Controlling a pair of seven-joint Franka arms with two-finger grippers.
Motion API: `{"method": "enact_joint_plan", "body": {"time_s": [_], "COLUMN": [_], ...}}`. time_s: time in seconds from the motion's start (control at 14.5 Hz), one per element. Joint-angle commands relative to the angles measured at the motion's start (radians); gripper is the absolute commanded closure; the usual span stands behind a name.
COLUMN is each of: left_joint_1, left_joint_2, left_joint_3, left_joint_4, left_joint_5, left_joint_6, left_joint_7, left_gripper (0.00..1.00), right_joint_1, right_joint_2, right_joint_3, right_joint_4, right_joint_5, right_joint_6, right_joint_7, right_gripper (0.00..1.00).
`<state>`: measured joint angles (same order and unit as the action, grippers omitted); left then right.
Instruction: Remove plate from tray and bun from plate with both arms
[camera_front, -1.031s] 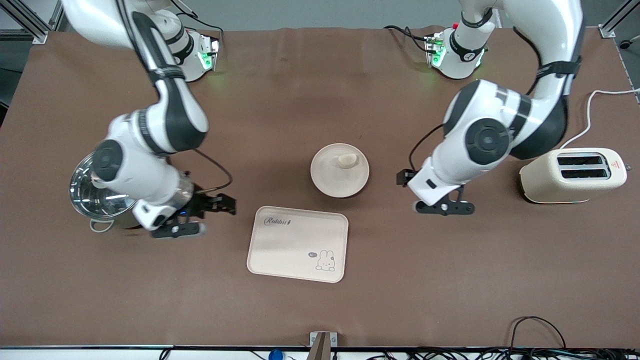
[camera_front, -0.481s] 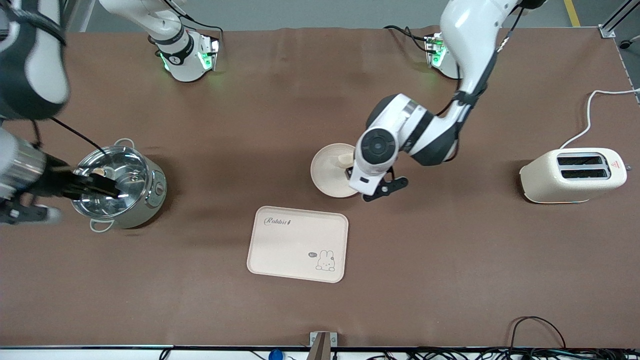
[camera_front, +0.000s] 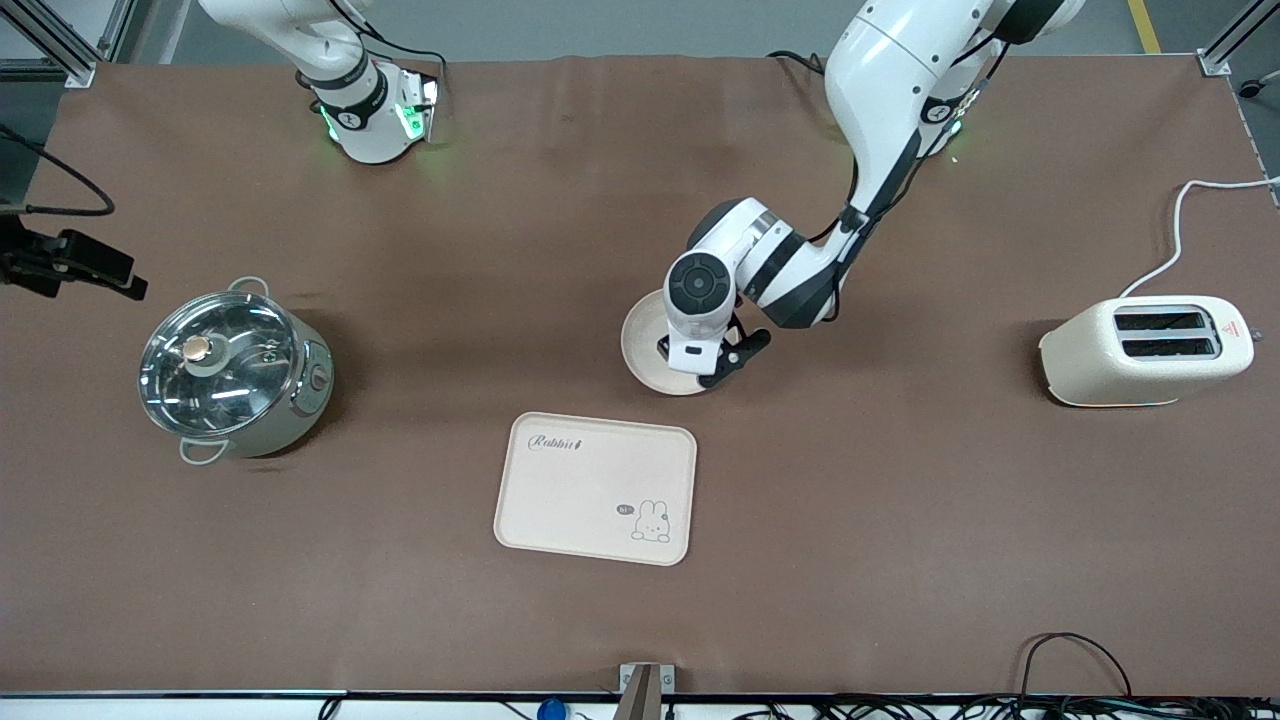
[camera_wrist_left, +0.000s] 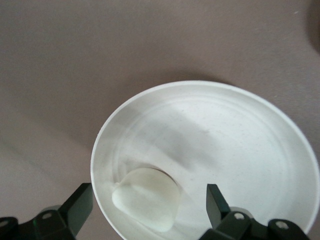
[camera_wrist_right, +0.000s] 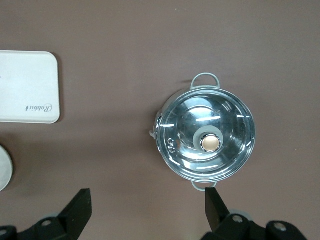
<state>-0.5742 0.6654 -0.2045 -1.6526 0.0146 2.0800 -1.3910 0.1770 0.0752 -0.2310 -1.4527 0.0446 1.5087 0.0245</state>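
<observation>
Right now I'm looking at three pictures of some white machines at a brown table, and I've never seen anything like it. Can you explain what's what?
These are two robot arms bolted to a table. The big picture comes from a high camera facing them; each of the two small ones comes from a camera on one arm's wrist, looking down past its black fingers.

The left gripper hangs over a round plate that holds a small pale bun. Its fingers are spread on either side of the bun, holding nothing.

The right gripper is up in the air at the right arm's end of the table, open and empty, looking down on a steel pot with a glass lid.

A rabbit tray lies nearer the front camera than the plate. A toaster sits at the left arm's end.
</observation>
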Motion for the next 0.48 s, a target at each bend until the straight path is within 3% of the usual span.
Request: {"method": "enact_joint_plan", "body": {"time_s": [0.0, 0.14, 0.41], "left_joint_1": [-0.016, -0.016, -0.019], "left_joint_2": [-0.006, -0.004, 0.005], "left_joint_3": [0.0, 0.0, -0.001], "left_joint_4": [-0.029, -0.029, -0.052], "left_joint_5": [-0.008, -0.015, -0.015], "left_joint_6": [0.02, 0.032, 0.032], "left_joint_7": [-0.016, -0.019, -0.022], "left_gripper": [0.05, 0.13, 0.14], "right_joint_1": [0.036, 0.032, 0.032], "right_joint_2": [-0.15, -0.144, -0.114], "right_joint_3": [0.012, 0.009, 0.009], "right_joint_4": [-0.231, -0.177, -0.081], "right_joint_5": [-0.049, -0.048, -0.051], "right_joint_6": [0.134, 0.084, 0.032], "right_joint_7": [0.043, 0.029, 0.031], "right_gripper": [0.0, 0.0, 0.0]}}
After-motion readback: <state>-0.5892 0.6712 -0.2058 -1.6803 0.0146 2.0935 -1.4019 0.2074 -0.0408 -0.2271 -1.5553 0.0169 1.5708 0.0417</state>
